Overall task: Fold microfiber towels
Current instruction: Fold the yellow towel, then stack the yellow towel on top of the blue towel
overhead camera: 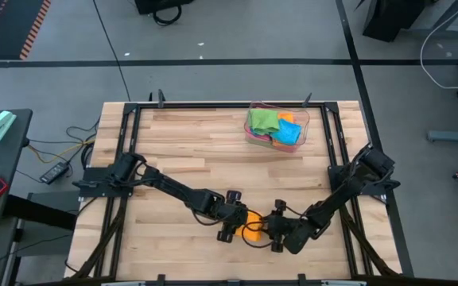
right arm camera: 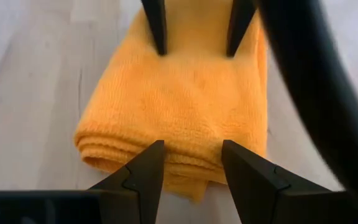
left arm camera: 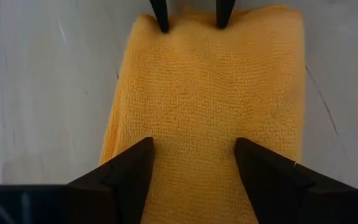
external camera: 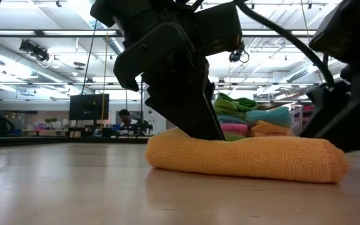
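An orange microfiber towel lies folded in several layers on the wooden table, near its front edge. My left gripper comes at it from the table's left and stands open over one end of the towel. My right gripper comes from the right and stands open at the opposite end, where the stacked layers show. In the low view the towel sits as a flat roll, with the left arm's finger coming down on its top. My left gripper sets its two spread fingertips on the towel's upper face near its left end, slanting down from the table's left. Nothing is pinched between them. The towel lies flat on the table. My right gripper has its fingertips at the towel's right end; whether they touch it I cannot tell.
A clear plastic tray at the table's far right holds several folded towels in green, blue, pink and orange. A black frame runs round the table's edges. Bare wood lies between the tray and the grippers.
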Tool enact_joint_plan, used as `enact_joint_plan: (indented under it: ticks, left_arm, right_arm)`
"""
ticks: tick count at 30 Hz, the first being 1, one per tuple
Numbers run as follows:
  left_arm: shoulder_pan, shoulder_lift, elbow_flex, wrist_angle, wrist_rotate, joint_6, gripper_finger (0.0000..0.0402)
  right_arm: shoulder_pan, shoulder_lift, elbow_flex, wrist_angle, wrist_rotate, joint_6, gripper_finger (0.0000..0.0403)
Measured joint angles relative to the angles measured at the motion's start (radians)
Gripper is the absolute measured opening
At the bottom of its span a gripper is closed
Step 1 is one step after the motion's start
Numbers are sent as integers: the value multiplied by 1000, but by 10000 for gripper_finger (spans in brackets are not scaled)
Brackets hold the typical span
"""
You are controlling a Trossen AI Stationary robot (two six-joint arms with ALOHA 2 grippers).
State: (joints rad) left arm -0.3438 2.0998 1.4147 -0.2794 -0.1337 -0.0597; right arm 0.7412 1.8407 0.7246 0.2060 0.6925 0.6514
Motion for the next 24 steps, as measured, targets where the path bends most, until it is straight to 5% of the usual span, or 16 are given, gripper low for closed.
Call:
enact_joint_plan:
  ticks: [7,14,24]
  left_arm:
    - [-12,-14,-1,-9,-1,6,232]
    - [-32,-69,0,9,7,29,231]
    - [-17,-31,0,-3,0,-32,220]
  right_arm:
    - [5,37,4,-1,-18,38,172]
    - [31,-98,26,-140,6,-37,172]
    - [50,-42,153,-79,-91,-436,198]
